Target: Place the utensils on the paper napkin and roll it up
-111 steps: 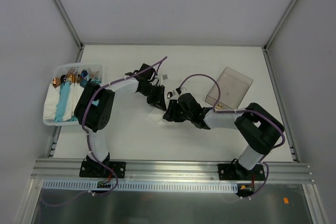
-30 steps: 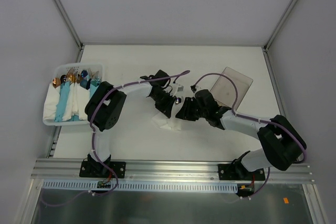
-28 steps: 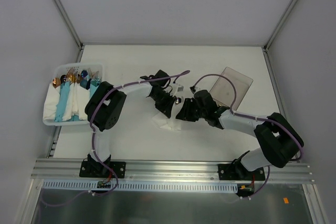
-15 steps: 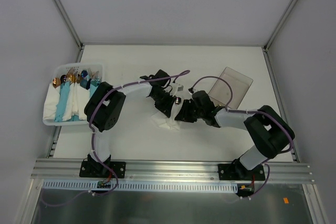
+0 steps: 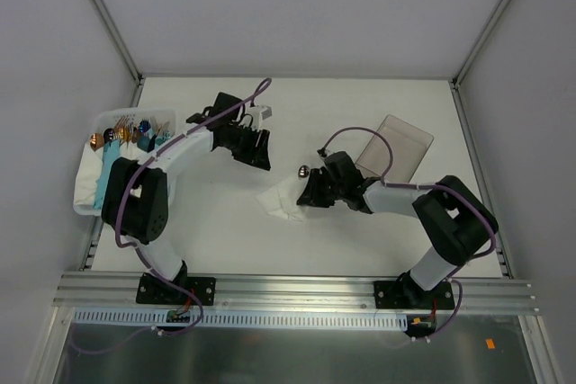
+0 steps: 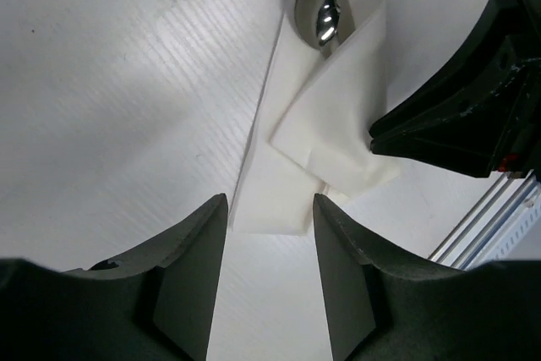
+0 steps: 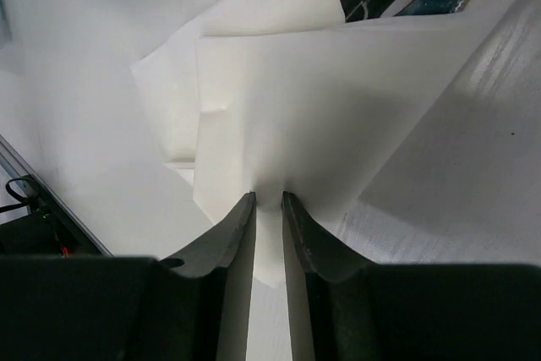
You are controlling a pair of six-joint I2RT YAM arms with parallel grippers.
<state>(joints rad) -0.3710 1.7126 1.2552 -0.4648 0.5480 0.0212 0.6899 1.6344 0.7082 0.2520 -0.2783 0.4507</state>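
As far as I can count, there's one paper napkin on the table, folded over itself into a loose, lumpy wrap around the middle. At least two of the utensils show, a rounded silvery spoon end and a thin metal handle poking out of the wrap's far end. I can't tell how many are tucked inside. Two arms here: the right gripper has its jaws pinched together on a fold of the napkin, coming in from the right. The left gripper sits apart from the napkin on its far-left side, jaws spread and holding nothing. Other stuff: one clear plastic tray just behind the right arm, and one white bin with light-blue bundles and cutlery. The bin hugs the left edge and the tray sits toward the right edge, while the napkin lies well apart from every edge.
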